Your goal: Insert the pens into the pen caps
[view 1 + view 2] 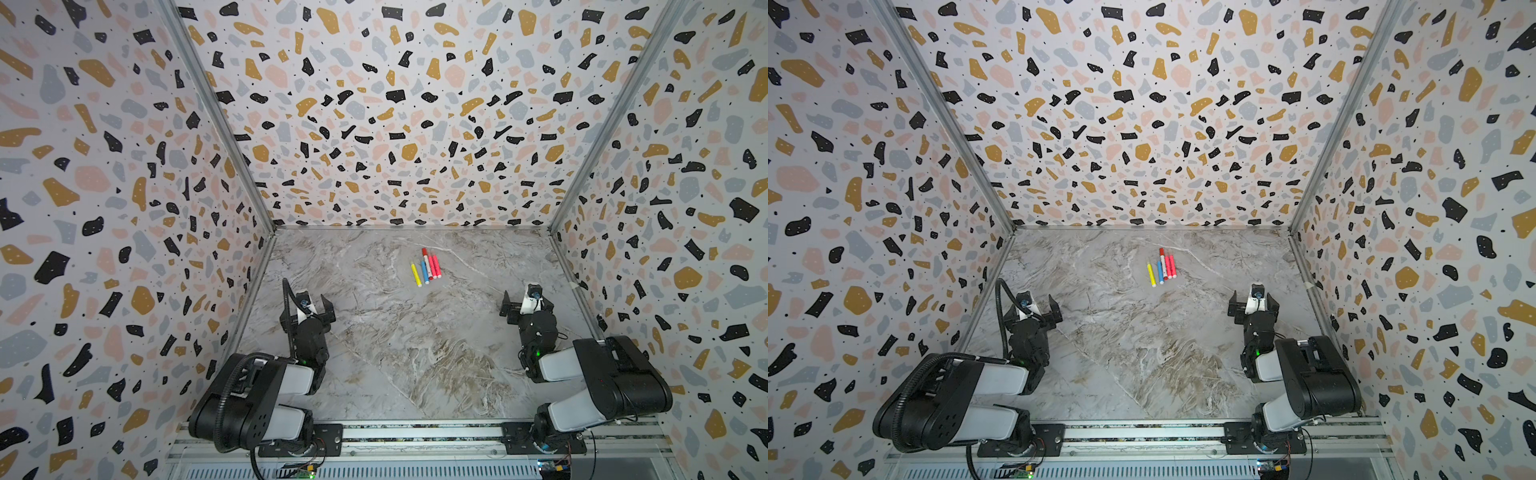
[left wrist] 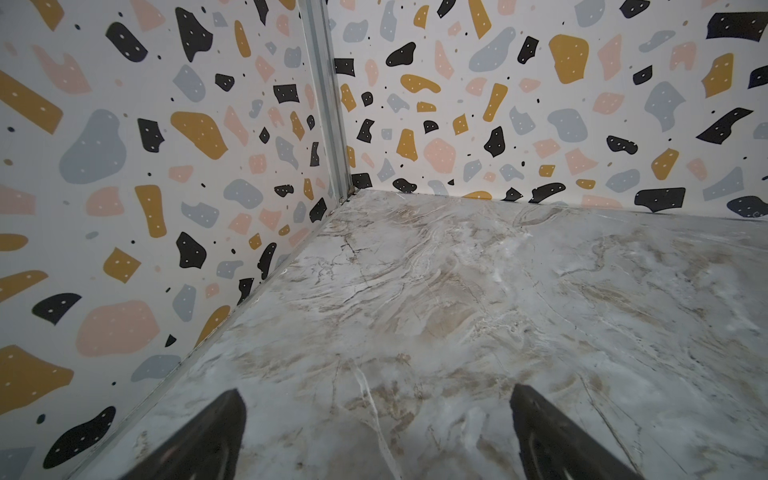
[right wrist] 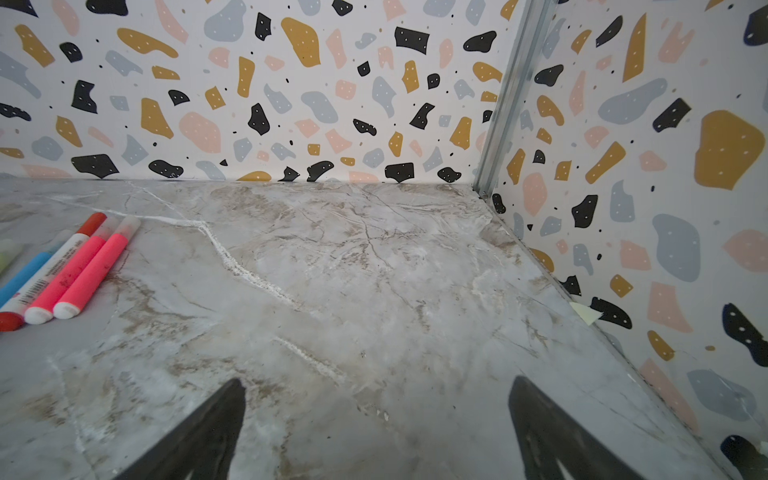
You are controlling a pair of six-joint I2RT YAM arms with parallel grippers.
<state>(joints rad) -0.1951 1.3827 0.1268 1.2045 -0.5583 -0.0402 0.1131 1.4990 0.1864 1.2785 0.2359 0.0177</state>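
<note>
The pens lie side by side at the back middle of the marble table [image 1: 395, 353] in both top views: yellow [image 1: 416, 274] [image 1: 1151, 274], blue [image 1: 424, 272], a longer white one with red ends [image 1: 427, 264], and two pink [image 1: 434, 266] [image 1: 1170, 266]. In the right wrist view the pink pens [image 3: 83, 270] wear translucent pen caps [image 3: 129, 224] and the white pen [image 3: 45, 274] a red cap [image 3: 92, 222]. My left gripper [image 1: 307, 313] [image 2: 376, 399] is open over bare table at the near left. My right gripper [image 1: 528, 305] [image 3: 376, 392] is open at the near right, well short of the pens.
Speckled walls enclose the table on three sides, with metal corner posts [image 2: 328, 104] [image 3: 503, 108]. A mounting rail [image 1: 415, 436] runs along the front edge. A small pale tape scrap [image 3: 586, 312] sticks out at the foot of the right wall.
</note>
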